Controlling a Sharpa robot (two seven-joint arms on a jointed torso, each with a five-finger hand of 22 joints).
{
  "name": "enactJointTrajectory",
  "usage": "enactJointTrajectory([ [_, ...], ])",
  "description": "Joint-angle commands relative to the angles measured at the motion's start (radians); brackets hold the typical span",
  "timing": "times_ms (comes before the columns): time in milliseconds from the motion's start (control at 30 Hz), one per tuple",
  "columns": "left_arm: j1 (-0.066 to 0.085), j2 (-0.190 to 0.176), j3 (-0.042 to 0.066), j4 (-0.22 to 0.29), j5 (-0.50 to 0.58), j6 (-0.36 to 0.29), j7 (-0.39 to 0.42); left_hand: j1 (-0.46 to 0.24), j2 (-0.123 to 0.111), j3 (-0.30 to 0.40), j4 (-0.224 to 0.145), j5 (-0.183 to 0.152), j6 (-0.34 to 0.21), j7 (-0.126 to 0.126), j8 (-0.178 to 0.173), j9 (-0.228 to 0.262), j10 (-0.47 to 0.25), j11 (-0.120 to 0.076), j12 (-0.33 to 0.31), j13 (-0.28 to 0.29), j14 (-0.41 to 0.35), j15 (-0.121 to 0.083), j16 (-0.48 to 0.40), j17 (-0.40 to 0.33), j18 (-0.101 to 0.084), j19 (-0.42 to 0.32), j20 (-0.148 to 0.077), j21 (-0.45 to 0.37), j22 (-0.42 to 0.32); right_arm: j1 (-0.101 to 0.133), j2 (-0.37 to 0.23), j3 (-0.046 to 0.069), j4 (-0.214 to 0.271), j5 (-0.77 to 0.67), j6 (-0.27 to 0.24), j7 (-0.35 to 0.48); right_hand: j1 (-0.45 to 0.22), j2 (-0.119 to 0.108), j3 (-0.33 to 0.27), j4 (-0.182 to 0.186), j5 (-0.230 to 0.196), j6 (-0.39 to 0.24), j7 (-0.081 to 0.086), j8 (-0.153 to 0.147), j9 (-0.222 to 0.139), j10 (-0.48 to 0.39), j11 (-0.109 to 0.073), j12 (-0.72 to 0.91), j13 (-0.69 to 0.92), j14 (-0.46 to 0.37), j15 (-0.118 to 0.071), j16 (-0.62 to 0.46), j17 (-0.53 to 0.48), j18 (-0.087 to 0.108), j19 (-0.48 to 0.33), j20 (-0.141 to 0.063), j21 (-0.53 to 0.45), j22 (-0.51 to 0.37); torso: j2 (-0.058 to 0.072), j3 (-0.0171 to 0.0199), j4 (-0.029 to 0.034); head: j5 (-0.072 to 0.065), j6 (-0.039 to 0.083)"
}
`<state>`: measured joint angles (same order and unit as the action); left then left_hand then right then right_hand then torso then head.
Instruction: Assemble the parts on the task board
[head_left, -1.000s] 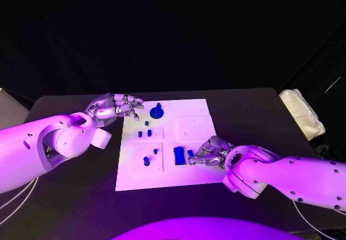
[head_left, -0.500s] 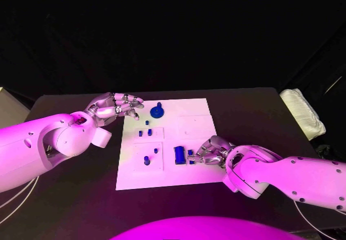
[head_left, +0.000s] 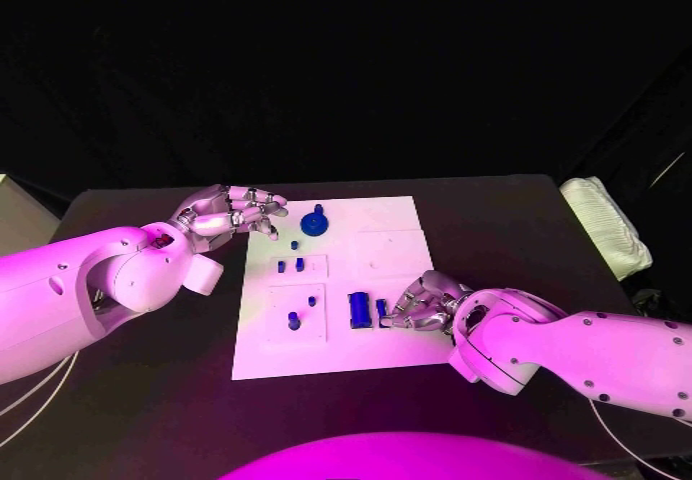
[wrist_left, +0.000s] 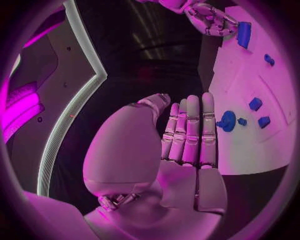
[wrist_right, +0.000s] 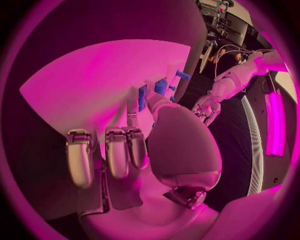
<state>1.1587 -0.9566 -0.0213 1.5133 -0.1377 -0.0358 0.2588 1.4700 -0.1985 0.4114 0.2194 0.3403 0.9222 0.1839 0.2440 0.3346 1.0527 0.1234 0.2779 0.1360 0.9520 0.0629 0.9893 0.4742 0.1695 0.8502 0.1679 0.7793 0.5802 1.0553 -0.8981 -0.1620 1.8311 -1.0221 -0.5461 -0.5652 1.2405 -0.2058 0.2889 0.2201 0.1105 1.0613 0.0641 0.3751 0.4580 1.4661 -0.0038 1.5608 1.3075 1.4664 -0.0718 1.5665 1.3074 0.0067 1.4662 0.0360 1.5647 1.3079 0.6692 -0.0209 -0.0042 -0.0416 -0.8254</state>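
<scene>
One small blue part (head_left: 381, 309) stays still at my right fingertips (head_left: 421, 308), beside the blue block (head_left: 358, 309) at 5 o'clock on the task board (head_left: 389, 215); left hand (head_left: 231, 214) hovers empty, fingers loosely curled.

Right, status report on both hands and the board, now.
Left hand empty, fingers together, at the task board's far left corner. Right hand at the small blue piece beside the blue block; grip unclear. Nothing in the way.

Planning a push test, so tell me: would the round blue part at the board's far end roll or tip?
The round blue part looks disc-like and low on the task board, so probably slides rather than tips. It seems rigid, likely light.
</scene>
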Motion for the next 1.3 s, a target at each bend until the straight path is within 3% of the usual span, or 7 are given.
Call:
enactJointTrajectory([
  [33,0.0,0.003,0.001,0.001,0.005,0.007,0.004,-0.003,0.009,-0.002,0.006,0.004,0.005,-0.002,0.004,-0.001,0.006,0.0,-0.007,-0.001,-0.006,0.0,-0.003,0.002,0.012,-0.002,-0.001,-0.006,0.0,-0.001,0.006,0.0,-0.006,-0.051,0.04,0.004,0.016,-0.001,0.001,-0.008,0.0,-0.005,-0.002,0.001,0.002,0.099,-0.008,-0.003,0.258,0.104,-0.003,0.004,0.263,-0.007,0.105,-0.005,0.006,0.263,0.0,0.0001,-0.0006,-0.001,0.0],
  [567,0.0,0.005,0.001,0.001,0.005,0.006,0.006,-0.003,0.009,-0.002,0.006,0.004,0.005,-0.002,0.004,-0.001,0.006,0.0,-0.007,-0.001,-0.006,0.0,-0.003,0.002,0.012,-0.002,-0.001,-0.006,0.0,-0.006,0.023,-0.001,-0.03,-0.12,0.021,-0.014,0.011,0.0,-0.001,-0.003,-0.001,0.0,-0.002,0.003,0.002,0.099,-0.008,-0.003,0.258,0.104,-0.003,0.004,0.263,-0.007,0.105,-0.006,0.006,0.263,-0.001,-0.001,0.0007,0.001,-0.001],
  [767,0.0,0.005,0.001,-0.001,0.005,0.006,0.006,-0.003,0.009,-0.002,0.006,0.004,0.005,-0.002,0.004,-0.001,0.006,0.0,-0.007,-0.001,-0.006,0.0,-0.003,0.002,0.012,-0.002,-0.001,-0.006,0.0,-0.006,0.011,0.0,-0.017,-0.116,0.007,0.011,-0.052,-0.002,-0.052,0.051,-0.001,0.002,0.0,0.003,0.005,0.099,-0.006,-0.004,0.257,0.104,-0.002,0.004,0.263,-0.007,0.105,-0.004,0.006,0.263,-0.004,-0.0017,-0.002,0.004,0.006],
  [867,0.0,0.006,0.001,-0.002,0.005,0.005,0.006,-0.001,0.011,-0.001,0.006,0.004,0.005,-0.002,0.004,-0.002,0.006,0.001,-0.007,-0.002,-0.006,0.0,-0.004,0.002,0.012,-0.002,-0.002,-0.006,0.0,-0.003,0.003,0.0,-0.009,-0.11,-0.008,0.031,-0.096,0.008,-0.106,0.069,-0.001,0.001,-0.001,0.006,0.009,0.098,-0.007,-0.005,0.257,0.104,-0.002,0.004,0.263,-0.007,0.105,-0.004,0.006,0.263,-0.006,-0.003,-0.0021,0.004,0.009],
  [1000,0.0,0.009,0.0,-0.004,0.008,0.001,0.008,-0.001,0.011,-0.001,0.006,0.004,0.005,-0.002,0.004,-0.002,0.006,0.001,-0.007,-0.002,-0.006,0.0,-0.004,0.002,0.012,-0.002,-0.002,-0.006,0.0,0.006,-0.004,0.002,-0.008,-0.109,-0.029,0.094,-0.152,0.049,-0.28,0.072,0.002,-0.012,0.002,0.014,0.023,0.094,-0.008,-0.017,0.252,0.104,-0.001,0.004,0.263,-0.007,0.105,-0.004,0.006,0.263,-0.01,-0.0053,-0.0041,0.008,0.016],
  [1133,-0.001,0.013,-0.001,-0.009,0.01,-0.025,0.015,-0.001,0.01,-0.002,0.006,0.004,0.004,-0.002,0.004,-0.002,0.005,0.001,-0.008,-0.002,-0.006,0.0,-0.004,0.002,0.012,-0.002,-0.001,-0.007,0.0,0.016,0.0,0.006,-0.032,-0.11,-0.042,0.173,-0.208,0.051,-0.403,0.076,0.009,-0.032,0.007,0.008,0.025,0.086,0.0,-0.035,0.245,0.103,0.003,0.002,0.259,-0.007,0.105,-0.001,0.006,0.263,-0.018,-0.0088,-0.0111,0.021,0.028],
  [1300,-0.013,0.037,-0.003,-0.033,0.029,-0.092,0.051,0.004,0.004,-0.003,0.008,0.003,0.001,0.0,0.005,-0.004,0.005,0.004,-0.01,-0.003,-0.058,0.01,-0.033,-0.004,0.006,-0.04,0.007,-0.034,-0.01,0.044,0.019,0.011,-0.128,0.018,-0.072,0.414,-0.134,0.105,-0.403,0.071,0.002,-0.09,0.03,-0.03,0.014,0.067,0.021,-0.072,0.23,0.098,0.02,-0.008,0.24,0.0,0.096,0.013,-0.029,0.253,-0.042,-0.0166,-0.0199,0.036,0.049],
])
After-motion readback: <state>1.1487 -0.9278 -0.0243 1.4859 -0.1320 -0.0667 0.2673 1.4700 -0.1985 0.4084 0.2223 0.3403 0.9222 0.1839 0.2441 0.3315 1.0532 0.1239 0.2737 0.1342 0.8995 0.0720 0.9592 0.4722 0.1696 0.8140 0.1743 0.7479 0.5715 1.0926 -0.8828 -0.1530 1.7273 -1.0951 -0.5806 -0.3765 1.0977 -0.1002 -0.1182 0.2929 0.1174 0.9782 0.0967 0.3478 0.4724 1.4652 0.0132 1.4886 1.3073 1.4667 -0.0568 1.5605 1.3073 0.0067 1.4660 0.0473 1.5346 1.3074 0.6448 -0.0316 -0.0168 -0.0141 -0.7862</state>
